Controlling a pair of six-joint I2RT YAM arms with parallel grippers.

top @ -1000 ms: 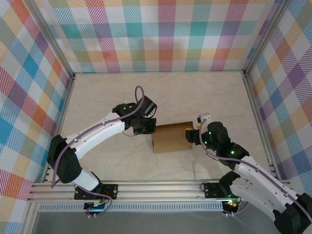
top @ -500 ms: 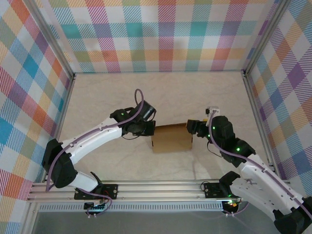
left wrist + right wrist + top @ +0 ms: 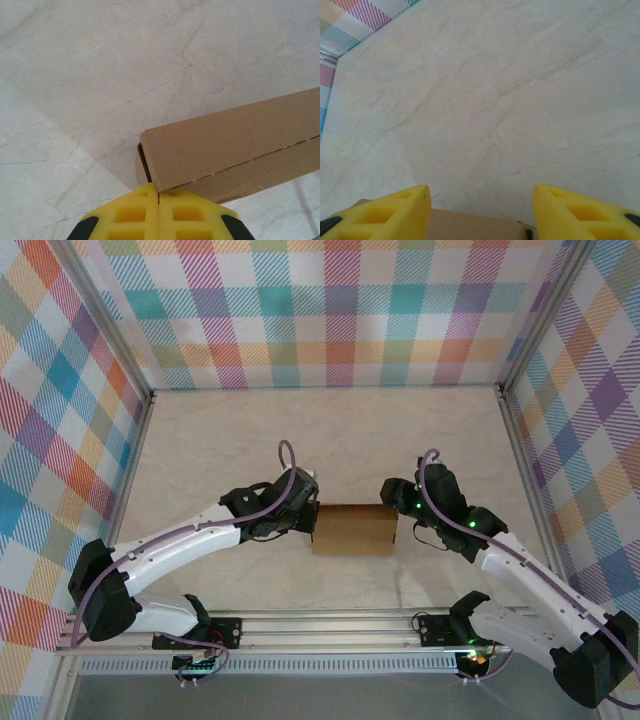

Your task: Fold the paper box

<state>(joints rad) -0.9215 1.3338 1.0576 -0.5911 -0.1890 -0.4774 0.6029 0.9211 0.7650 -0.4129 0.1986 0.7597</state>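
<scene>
**Paper box braced at its two ends, near the last closing press**

The paper box lies flat at the middle of the surface. It is a brown rectangle, not yet closed, with its long sides running left to right. In the left wrist view the box shows a seam along its long side and a thin dark slit at its left end. This suggests that the end flap is not fully seated.

The left claw meets that end. Its yellow fingers are pressed tight together with nothing between them, and their tips touch the box's corner. The right claw stands at the far right corner with its fingers well apart. In the right wrist view it straddles the cardboard edge without gripping it.

The folding appears nearly complete, and the step in hand looks like squaring and seating the ends. To do it well:

- Push from the left along the box's long axis, not downward, so the wall does not buckle.
- Keep the right claw as a stop, so the light box does not slide or turn.

The left arm stretches low and diagonally from its near-left base, with its wrist turned toward the box. The right arm bows outward at the elbow, and its wrist is angled back inward.
</scene>
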